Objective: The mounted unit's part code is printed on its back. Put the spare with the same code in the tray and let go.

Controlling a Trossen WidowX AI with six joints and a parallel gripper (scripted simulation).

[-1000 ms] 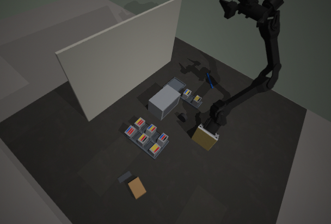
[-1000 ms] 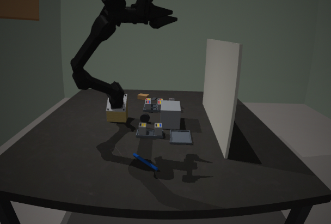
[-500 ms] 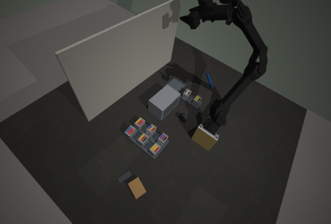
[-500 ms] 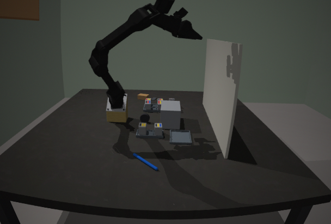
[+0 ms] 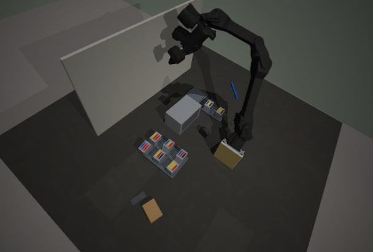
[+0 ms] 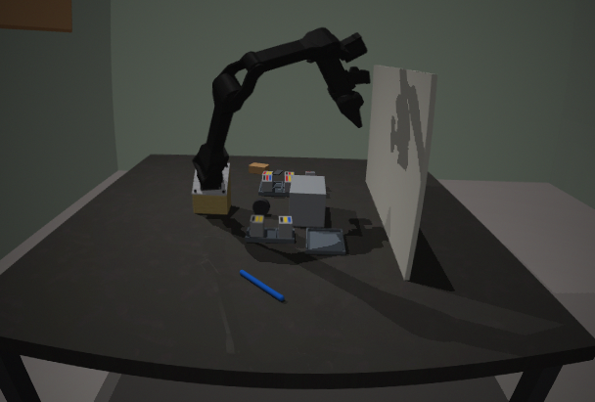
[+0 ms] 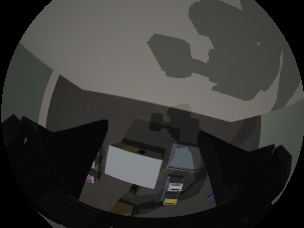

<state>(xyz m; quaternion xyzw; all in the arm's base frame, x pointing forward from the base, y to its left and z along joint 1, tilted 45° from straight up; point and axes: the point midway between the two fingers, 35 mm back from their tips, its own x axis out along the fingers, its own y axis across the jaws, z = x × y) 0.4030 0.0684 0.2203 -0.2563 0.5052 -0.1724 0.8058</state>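
Note:
The mounted unit, a grey box (image 5: 183, 107) (image 6: 307, 201) (image 7: 134, 167), stands mid-table. Its back shows steeply foreshortened in the wrist view, with yellow and dark patches; the full code is not readable. The shallow tray (image 5: 196, 94) (image 6: 325, 241) (image 7: 183, 156) beside it is empty. The small rack (image 6: 270, 239) holds a blue-yellow-black spare (image 5: 209, 104) (image 6: 285, 220) (image 7: 175, 186) and a yellow-yellow-black spare (image 5: 219, 111) (image 6: 256, 219) (image 7: 170, 201). The large rack (image 5: 153, 163) holds several striped spares. My gripper (image 5: 174, 61) (image 6: 359, 123) (image 7: 155, 130) is open and empty, high between box and panel.
A tall pale panel (image 5: 123, 73) (image 6: 395, 166) (image 7: 115, 55) stands behind the box, close to my gripper. A black round object (image 5: 203, 131) (image 6: 261, 206) lies near the box. A blue rod (image 5: 234, 90) (image 6: 261, 286) and an orange block (image 5: 152, 210) (image 6: 258, 168) lie farther off.

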